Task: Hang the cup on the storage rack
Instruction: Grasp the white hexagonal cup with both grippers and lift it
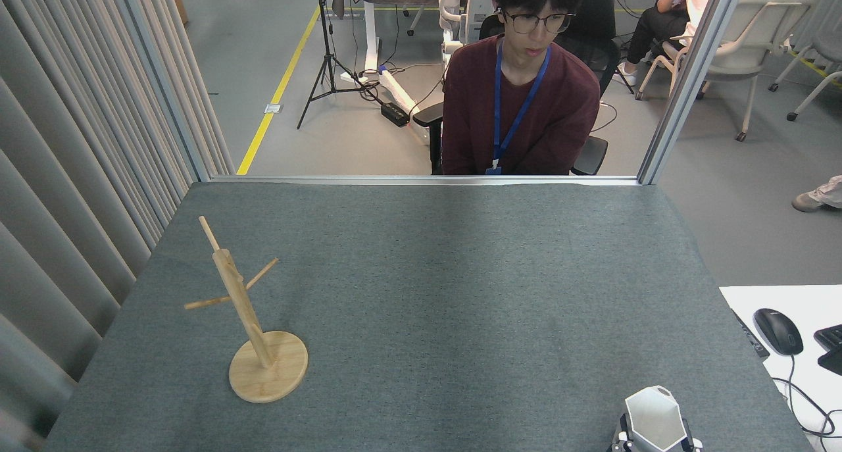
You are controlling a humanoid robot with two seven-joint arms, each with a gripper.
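Observation:
The white faceted cup (650,416) stands upright at the table's near right edge, its hexagonal rim facing up. My right gripper (653,441) comes up from the bottom edge. Its dark fingertips (621,439) press against the cup's left and right sides, so it is shut on the cup. Most of the gripper is cut off by the frame. The bamboo storage rack (247,314) stands far off at the near left, with a round base, a leaning post and three thin pegs, all bare. My left gripper is out of view.
Grey felt covers the table (434,287). A person in a maroon sweater (523,103) sits behind its far edge. Curtains (72,175) line the left side. A white desk with a black mouse (777,331) adjoins at the right.

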